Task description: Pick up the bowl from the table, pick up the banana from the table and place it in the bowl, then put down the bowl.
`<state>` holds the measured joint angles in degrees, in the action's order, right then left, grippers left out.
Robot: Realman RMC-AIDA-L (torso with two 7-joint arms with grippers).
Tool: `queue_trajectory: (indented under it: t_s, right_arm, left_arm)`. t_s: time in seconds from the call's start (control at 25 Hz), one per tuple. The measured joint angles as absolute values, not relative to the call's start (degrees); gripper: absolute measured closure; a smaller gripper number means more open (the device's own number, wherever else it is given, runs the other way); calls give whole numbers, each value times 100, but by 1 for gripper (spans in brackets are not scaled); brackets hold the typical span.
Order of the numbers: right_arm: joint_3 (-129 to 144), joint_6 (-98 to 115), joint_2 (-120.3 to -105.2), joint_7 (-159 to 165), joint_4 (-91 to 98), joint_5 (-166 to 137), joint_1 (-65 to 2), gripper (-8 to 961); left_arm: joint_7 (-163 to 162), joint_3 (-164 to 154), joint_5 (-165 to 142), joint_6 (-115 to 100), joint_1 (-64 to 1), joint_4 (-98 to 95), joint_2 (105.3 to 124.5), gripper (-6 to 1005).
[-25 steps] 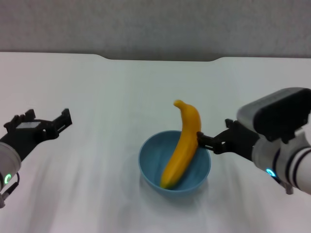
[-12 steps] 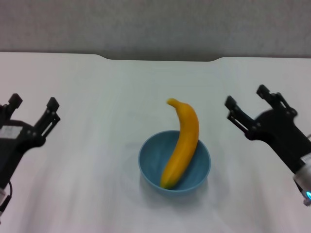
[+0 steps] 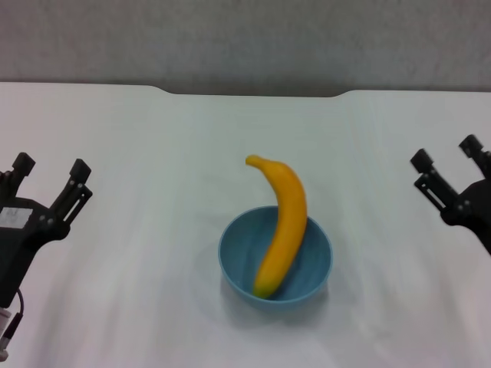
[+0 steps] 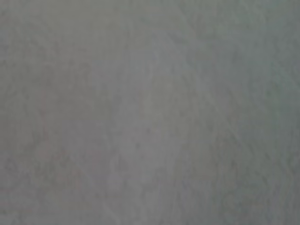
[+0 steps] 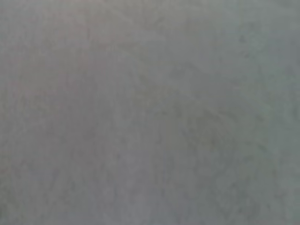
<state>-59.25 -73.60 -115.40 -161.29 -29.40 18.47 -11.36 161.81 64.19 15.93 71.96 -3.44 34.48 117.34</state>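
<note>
A glossy light-blue bowl (image 3: 275, 259) sat on the white worktop (image 3: 153, 138), toward six o'clock of centre. The smooth yellow-orange banana (image 3: 279, 225) leaned in it, dark end down, its curved stem tip jutting past the rim toward eleven o'clock. The left pincer (image 3: 49, 178) at nine o'clock and the right pincer (image 3: 445, 162) at three o'clock were both spread, holding nothing.

A large white table (image 3: 153, 138) fills most of the head view. Its surface is plain and smooth, with soft grey shadows and pale streaks of reflected light. The far edge has a wide shallow notch in the middle, with rounded corners. Behind it stands a grey wall (image 3: 245, 38) with a fine speckled texture. Both wrist views show only a flat grey surface
</note>
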Motion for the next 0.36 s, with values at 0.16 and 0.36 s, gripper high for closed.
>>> queue_trajectory:
  t_s: [0.16,0.36]
  right_arm:
    - [-5824,-7535,-11554,-16145,-2658,2016,-1324,72]
    - [-5751,-7619,-11558,-16175,-2599,2063,-1431,72]
  left_arm:
    - [16207,6435,1601,7312,-403,3322,11733,103]
    - [16170,6457,1610,7382,-592,3185,11734,103]
